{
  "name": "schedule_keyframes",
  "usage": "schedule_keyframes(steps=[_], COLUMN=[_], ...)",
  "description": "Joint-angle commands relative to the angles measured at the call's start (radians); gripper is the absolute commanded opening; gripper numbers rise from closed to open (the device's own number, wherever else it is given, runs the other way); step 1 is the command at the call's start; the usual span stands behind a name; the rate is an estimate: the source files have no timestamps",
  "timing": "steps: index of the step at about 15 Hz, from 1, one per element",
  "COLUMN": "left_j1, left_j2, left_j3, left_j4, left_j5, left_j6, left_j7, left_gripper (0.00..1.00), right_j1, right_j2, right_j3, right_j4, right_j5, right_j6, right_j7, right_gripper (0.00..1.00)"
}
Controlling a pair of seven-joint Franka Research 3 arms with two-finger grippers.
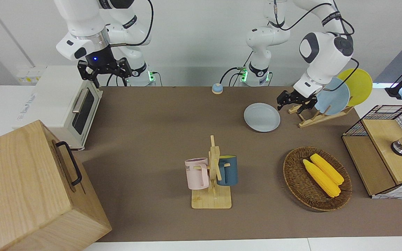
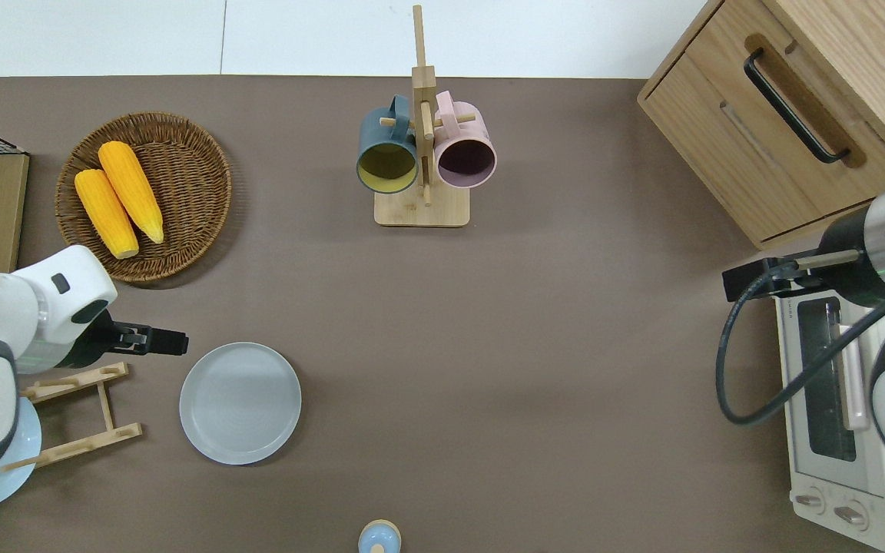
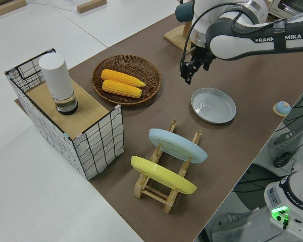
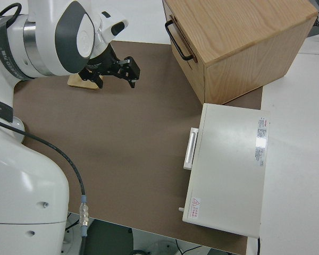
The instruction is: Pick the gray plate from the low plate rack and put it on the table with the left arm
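Observation:
The gray plate (image 1: 262,117) lies flat on the table's brown mat (image 1: 159,139), beside the low plate rack (image 1: 313,118); it also shows in the overhead view (image 2: 240,402) and the left side view (image 3: 213,105). My left gripper (image 1: 293,102) (image 2: 180,343) (image 3: 188,73) is open and empty, raised over bare mat just off the plate's rim, between plate and basket. The rack (image 2: 77,415) (image 3: 164,194) holds a light blue plate (image 1: 333,101) and a yellow plate (image 1: 358,85). My right arm is parked, its gripper (image 1: 105,69) open.
A wicker basket (image 2: 181,200) with two corn cobs, a mug stand (image 2: 421,153) with a pink and a blue mug, a wooden cabinet (image 2: 788,115), a toaster oven (image 2: 834,399), a wire crate (image 1: 382,146), and a small blue bell (image 1: 217,88) stand around.

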Motion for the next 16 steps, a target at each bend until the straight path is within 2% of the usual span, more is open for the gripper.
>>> schedule_keyframes(steps=[1, 4, 5, 9, 12, 16], left_j1=[-0.01, -0.01, -0.002, 0.006, -0.011, -0.011], left_j2=[0.001, -0.007, -0.008, -0.017, -0.024, -0.024], left_j3=[0.003, -0.015, -0.007, -0.003, -0.017, -0.032], left_j4=[0.151, 0.213, 0.225, 0.312, 0.312, 0.299], left_j5=[0.082, 0.101, 0.099, 0.104, 0.173, 0.174], left_j6=[-0.151, -0.191, -0.199, -0.344, -0.399, -0.394], left_j7=[-0.021, -0.027, -0.029, -0.038, -0.136, -0.139], left_gripper=[0.99, 0.99, 1.0, 1.0, 1.0, 0.99], right_j1=[-0.019, -0.019, -0.019, -0.019, -0.019, -0.019], right_j2=[-0.001, -0.001, -0.001, -0.003, -0.001, -0.001], right_j3=[0.018, 0.018, 0.018, 0.018, 0.018, 0.018], right_j4=[0.009, 0.009, 0.009, 0.009, 0.009, 0.009], right_j5=[-0.002, -0.002, -0.002, -0.002, -0.002, -0.002], right_j6=[-0.014, -0.014, -0.014, -0.014, -0.014, -0.014], right_j7=[0.013, 0.013, 0.013, 0.013, 0.013, 0.013], right_gripper=[0.983, 0.983, 0.983, 0.983, 0.983, 0.983])
